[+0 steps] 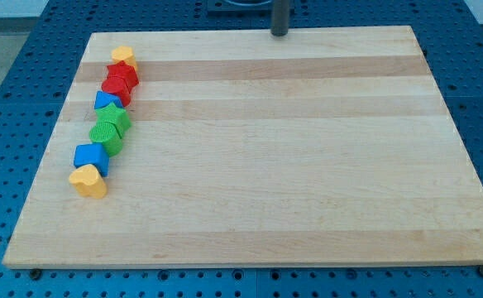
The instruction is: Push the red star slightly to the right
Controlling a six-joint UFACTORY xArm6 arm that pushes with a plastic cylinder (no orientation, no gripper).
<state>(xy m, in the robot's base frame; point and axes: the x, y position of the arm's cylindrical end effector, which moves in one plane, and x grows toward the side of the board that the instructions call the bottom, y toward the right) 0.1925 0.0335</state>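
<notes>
The red star [124, 74] lies near the top of a column of blocks at the view's left side of the wooden board [291, 165]. Above it sits a yellow block [123, 55]. Below it come a second red block [114, 88], a blue block [106, 101], a green star [114, 119], a green block [105, 136], a blue block [91, 156] and a yellow heart [88, 180]. My tip [279, 34] is at the board's top edge, far to the right of the red star and touching no block.
The board rests on a blue perforated table [26, 50] that shows on all sides of it.
</notes>
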